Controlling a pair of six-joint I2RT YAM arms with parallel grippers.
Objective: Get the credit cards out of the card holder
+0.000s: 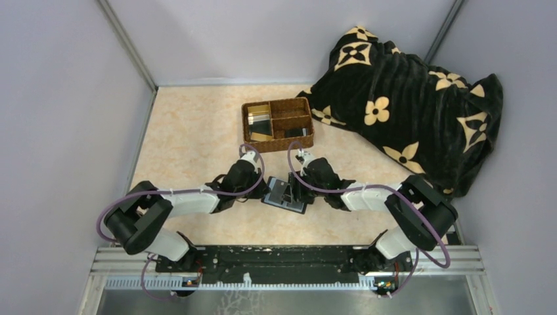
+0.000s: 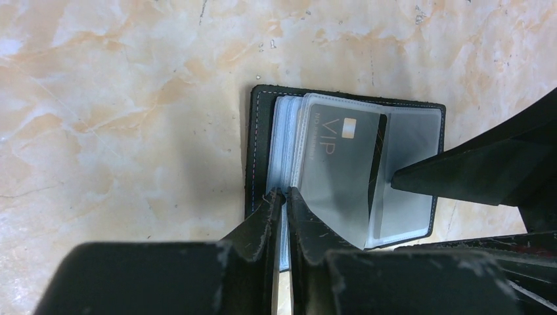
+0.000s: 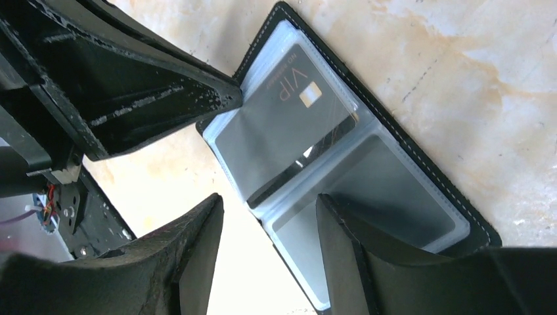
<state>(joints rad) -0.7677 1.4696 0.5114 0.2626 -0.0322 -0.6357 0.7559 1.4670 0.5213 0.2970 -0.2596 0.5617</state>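
**card holder open between both hands, one grey card in its sleeve**

the card holder (image 2: 261, 151) is laid open and flat on the tabletop (image 2: 131, 98), just in front of the arm bases and between the two hands. a grey card (image 2: 338, 164) marked "vip" is seen inside a clear sleeve (image 2: 410, 138) on top of the stack of sleeves. whether further cards sit in the sleeves beneath cannot be told.

the card is judged to be light, thin, stiff and smooth, so it should slide rather than bend. the sleeve is soft and floppy and is likely to lift or buckle if the card is pulled without the holder being pinned. a hold on the card's exposed short edge at the sleeve mouth is judged best, with the pull kept along the sleeve.

the left hand (image 2: 282, 197) is closed, its fingers pinched together on the near edge of the holder's sleeve stack. the right hand (image 3: 268, 197) is part open, with one finger on each side of the sleeve's fold and nothing gripped.

further back, loose cards (image 1: 261, 123) are seen in a wicker tray (image 1: 310, 125). a black flowered blanket (image 1: 407, 92) is heaped to the right.
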